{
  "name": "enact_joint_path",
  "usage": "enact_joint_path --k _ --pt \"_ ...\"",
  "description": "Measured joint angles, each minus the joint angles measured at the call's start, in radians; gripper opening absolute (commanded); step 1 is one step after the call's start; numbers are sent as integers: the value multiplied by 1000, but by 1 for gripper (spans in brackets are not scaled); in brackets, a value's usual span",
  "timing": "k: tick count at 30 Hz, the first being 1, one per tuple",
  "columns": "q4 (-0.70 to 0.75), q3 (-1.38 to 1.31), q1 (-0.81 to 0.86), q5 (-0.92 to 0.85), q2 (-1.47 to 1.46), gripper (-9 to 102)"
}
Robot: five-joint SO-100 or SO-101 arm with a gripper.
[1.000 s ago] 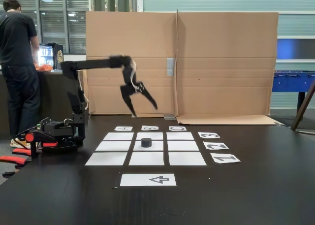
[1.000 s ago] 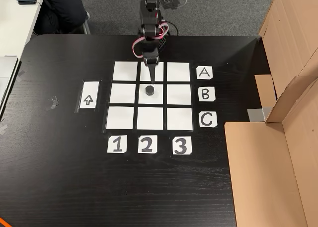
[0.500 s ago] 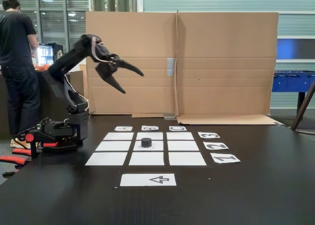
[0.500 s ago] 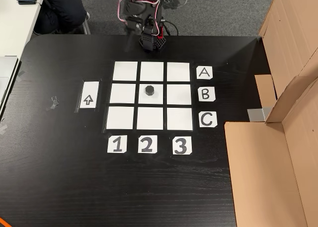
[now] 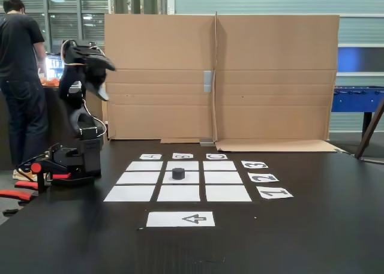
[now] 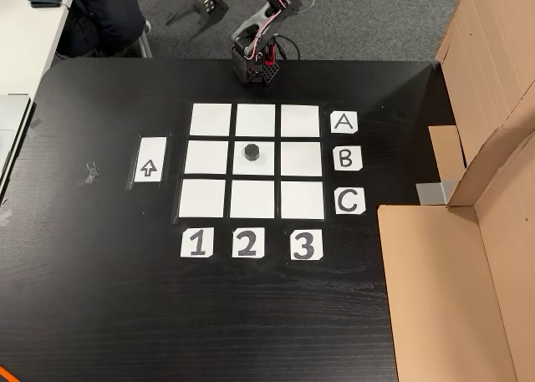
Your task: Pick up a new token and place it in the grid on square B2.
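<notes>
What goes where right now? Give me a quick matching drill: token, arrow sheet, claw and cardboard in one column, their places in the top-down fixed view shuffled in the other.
Things:
1. token
2. arrow sheet
3. claw
4. cardboard

Places in the top-down fixed view:
a. past the table's far edge, above the floor
b. on square B2, the grid's centre
c. along the right side of the table
d. left of the grid, apart from it

Pairs: 1-b, 2-d, 3-a, 4-c
</notes>
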Motion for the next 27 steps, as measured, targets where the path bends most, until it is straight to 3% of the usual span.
enact_joint_path --k 15,27 --pt "40 173 327 8 374 18" --pt "-49 364 557 17 617 15"
